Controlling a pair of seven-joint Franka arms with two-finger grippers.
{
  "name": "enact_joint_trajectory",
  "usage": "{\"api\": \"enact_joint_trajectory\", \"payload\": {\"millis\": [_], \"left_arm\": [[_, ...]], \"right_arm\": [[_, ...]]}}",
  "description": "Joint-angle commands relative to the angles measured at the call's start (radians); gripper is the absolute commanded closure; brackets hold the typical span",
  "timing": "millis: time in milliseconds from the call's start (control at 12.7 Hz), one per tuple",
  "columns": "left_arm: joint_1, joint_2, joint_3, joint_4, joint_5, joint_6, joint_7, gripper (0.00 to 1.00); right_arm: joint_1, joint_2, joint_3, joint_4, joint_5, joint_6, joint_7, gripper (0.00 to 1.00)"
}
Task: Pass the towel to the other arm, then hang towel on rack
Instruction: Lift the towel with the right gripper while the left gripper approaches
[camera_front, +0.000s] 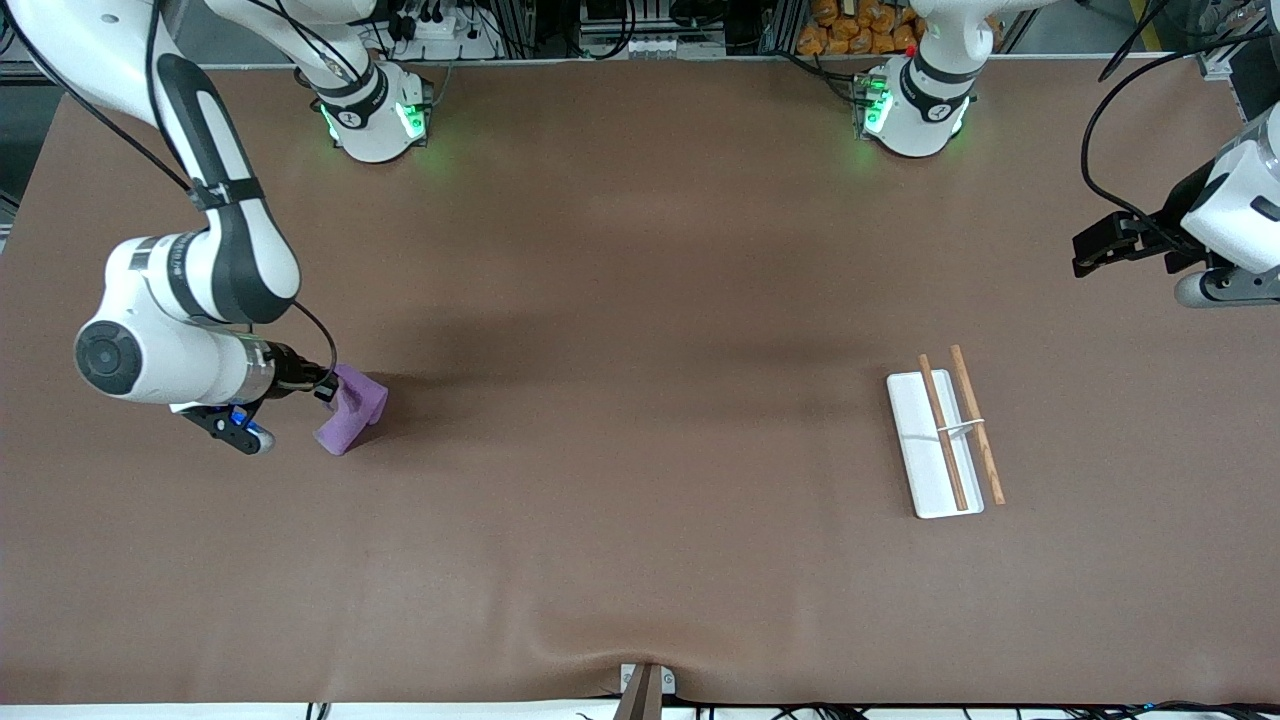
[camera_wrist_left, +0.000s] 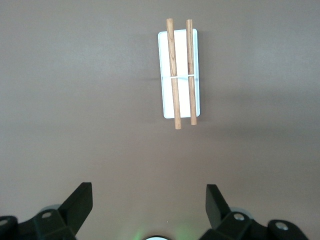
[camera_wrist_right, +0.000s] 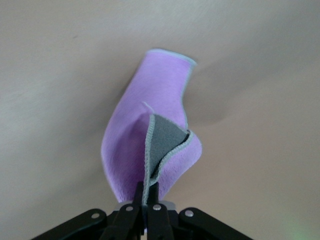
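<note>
The purple towel (camera_front: 352, 407) hangs folded from my right gripper (camera_front: 327, 389) at the right arm's end of the table, its lower end touching or just above the tabletop. In the right wrist view the gripper (camera_wrist_right: 147, 191) is shut on the towel's (camera_wrist_right: 150, 130) edge. The rack (camera_front: 944, 432), a white base with two brown rods and a thin white crosspiece, lies toward the left arm's end. My left gripper (camera_front: 1090, 250) is open and empty, held high near that end. In the left wrist view its gripper (camera_wrist_left: 149, 200) is wide open, with the rack (camera_wrist_left: 179, 75) on the table ahead.
The brown table (camera_front: 640, 560) is bare between towel and rack. A small mount (camera_front: 645, 685) sits at the table's edge nearest the front camera. Both arm bases stand along the edge farthest from it.
</note>
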Motion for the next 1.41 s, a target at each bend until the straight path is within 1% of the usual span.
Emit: {"api": "enact_joint_trajectory", "payload": {"millis": [0, 157, 314, 707, 864, 942, 1099, 1256, 1335], "left_arm": [[0.007, -0.006, -0.006, -0.005, 0.016, 0.006, 0.013, 0.00], [0.007, -0.006, -0.006, -0.005, 0.016, 0.006, 0.013, 0.00], [0.007, -0.006, -0.006, -0.006, 0.016, 0.006, 0.013, 0.00], [0.004, -0.006, -0.008, -0.011, 0.015, 0.006, -0.004, 0.00], [-0.002, 0.000, -0.014, -0.009, -0.008, 0.006, -0.013, 0.00], [-0.005, 0.003, -0.014, -0.009, -0.037, 0.009, -0.048, 0.00], [-0.012, 0.019, -0.017, -0.006, -0.069, 0.022, -0.125, 0.00], [-0.019, 0.045, -0.031, -0.006, -0.108, 0.042, -0.210, 0.00], [-0.020, 0.054, -0.031, -0.006, -0.144, 0.059, -0.264, 0.00]], "right_arm": [[0.038, -0.003, 0.004, 0.054, 0.083, -0.056, 0.100, 1.00], [0.108, -0.002, 0.002, 0.082, 0.116, -0.052, 0.230, 1.00], [0.171, 0.004, 0.002, 0.117, 0.211, -0.044, 0.320, 1.00], [0.255, 0.011, 0.002, 0.149, 0.379, 0.058, 0.427, 1.00], [0.282, 0.009, 0.002, 0.155, 0.460, 0.095, 0.487, 1.00], [0.303, 0.011, 0.002, 0.172, 0.498, 0.117, 0.515, 1.00], [0.346, 0.011, 0.002, 0.174, 0.523, 0.164, 0.541, 1.00], [0.401, 0.021, 0.002, 0.177, 0.580, 0.259, 0.623, 1.00], [0.430, 0.029, 0.002, 0.194, 0.583, 0.292, 0.668, 1.00]]}}
